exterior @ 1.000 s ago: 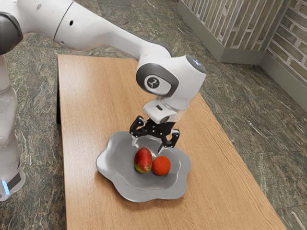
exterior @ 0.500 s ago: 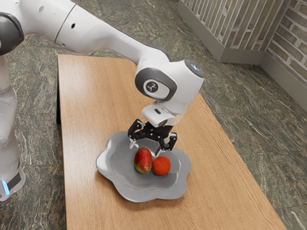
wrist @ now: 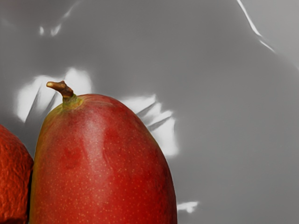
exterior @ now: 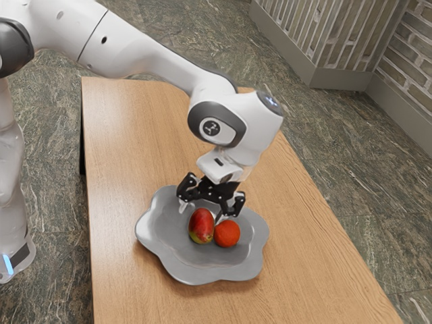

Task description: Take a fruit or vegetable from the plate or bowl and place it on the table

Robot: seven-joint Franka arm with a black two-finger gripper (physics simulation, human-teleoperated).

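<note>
My gripper [exterior: 200,212] is open over the far part of the grey wavy-edged plate [exterior: 162,253], its fingers spread wide just behind and above the fruit. A red mango [exterior: 201,226] with a greenish-yellow lower end lies in the plate, beside an orange-red round fruit [exterior: 227,234]. In the wrist view the mango [wrist: 105,163] is large and close under my hand, its brown stem visible. The round, wrinkly-skinned fruit [wrist: 13,179] is right against it, partly cut off by the picture's edge. Nothing is held.
The plate rests on a wooden table [exterior: 135,135], whose bare surface extends around it on several sides. In the exterior view, the table's long edge runs down toward the right. Beyond it are a stone-patterned floor [exterior: 358,175] and a brick-patterned wall [exterior: 405,67].
My hand has moved lower and slightly toward the exterior view's left, coming closer to the mango. The fingers remain spread, and both fruits and the plate have stayed where they were.
</note>
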